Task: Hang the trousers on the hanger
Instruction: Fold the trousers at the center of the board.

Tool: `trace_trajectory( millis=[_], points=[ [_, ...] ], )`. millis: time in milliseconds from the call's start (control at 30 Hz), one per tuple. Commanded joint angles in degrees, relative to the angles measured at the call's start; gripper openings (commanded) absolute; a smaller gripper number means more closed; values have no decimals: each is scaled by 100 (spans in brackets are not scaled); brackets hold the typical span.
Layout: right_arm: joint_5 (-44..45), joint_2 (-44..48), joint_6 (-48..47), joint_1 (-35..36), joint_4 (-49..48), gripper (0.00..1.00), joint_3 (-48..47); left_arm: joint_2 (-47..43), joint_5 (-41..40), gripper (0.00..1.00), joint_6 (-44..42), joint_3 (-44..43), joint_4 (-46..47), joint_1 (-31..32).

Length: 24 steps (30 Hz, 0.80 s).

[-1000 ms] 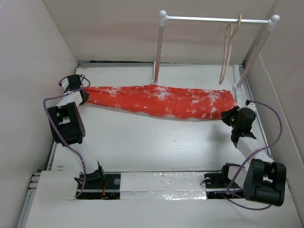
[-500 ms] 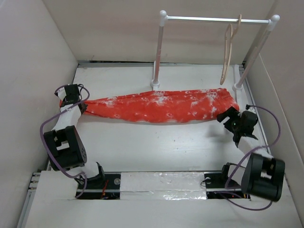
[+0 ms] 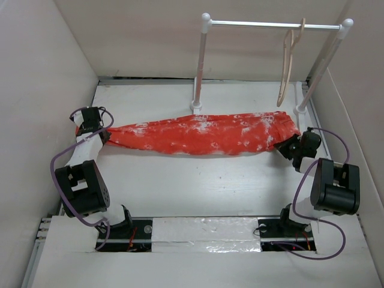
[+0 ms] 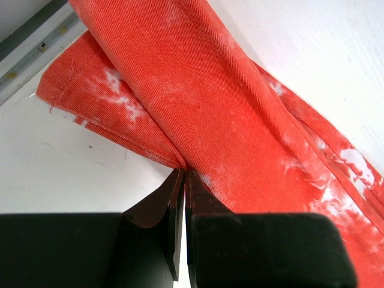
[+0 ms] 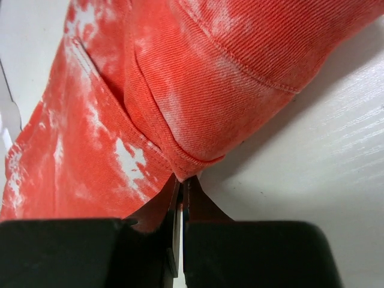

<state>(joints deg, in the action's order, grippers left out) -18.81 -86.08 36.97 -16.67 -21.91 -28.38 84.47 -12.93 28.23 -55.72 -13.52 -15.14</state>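
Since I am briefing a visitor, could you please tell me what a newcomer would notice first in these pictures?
The red-orange trousers stretch across the table, one end pinched in the left end effector, the other in the right end effector. Behind them a pale hanger dangles from the white rail at the far right.

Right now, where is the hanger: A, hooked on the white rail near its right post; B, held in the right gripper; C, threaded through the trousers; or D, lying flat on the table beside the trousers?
A: the hanger hangs by its hook from the white rail, close to the right post.
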Motion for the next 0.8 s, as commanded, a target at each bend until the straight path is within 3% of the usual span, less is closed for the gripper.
trace_trajectory(
  millis=[0,167,333,467,533,567,600,633,700,733,767],
  points=[
    [307,442,100,119,-349,0,156,69,-315,0,-151,-70,-36,-24],
    [606,2116,-76,49,272,0,886,114,-701,0,-212,-97,-247,-24],
    [695,4140,-584,-695,1547,0,1388,-298,-1062,0,-265,87,-686,-24],
    [545,5950,-840,-1014,3477,0,1248,-1246,-898,0,-248,649,-819,-24],
    [615,6932,-797,-1014,3947,0,985,-1704,-642,0,-388,756,-827,-24],
    [693,7078,-814,-1014,4367,0,844,-1758,-528,0,-362,782,-889,-24],
    [712,7070,-875,-1014,4493,0,538,-1758,-431,6,-388,782,-933,-24],
    [634,6835,-1050,-1014,4468,14,475,-1723,-299,26,-423,782,-959,-24],
    [370,6510,-1095,-1014,4072,42,544,-1601,-236,38,-328,791,-1065,-24],
    [334,6308,-1243,-1014,4046,66,553,-1600,-236,53,-318,809,-1065,-24],
    [343,5931,-1280,-1014,3993,73,553,-1609,-289,54,-309,800,-1056,-24]
  ],
)
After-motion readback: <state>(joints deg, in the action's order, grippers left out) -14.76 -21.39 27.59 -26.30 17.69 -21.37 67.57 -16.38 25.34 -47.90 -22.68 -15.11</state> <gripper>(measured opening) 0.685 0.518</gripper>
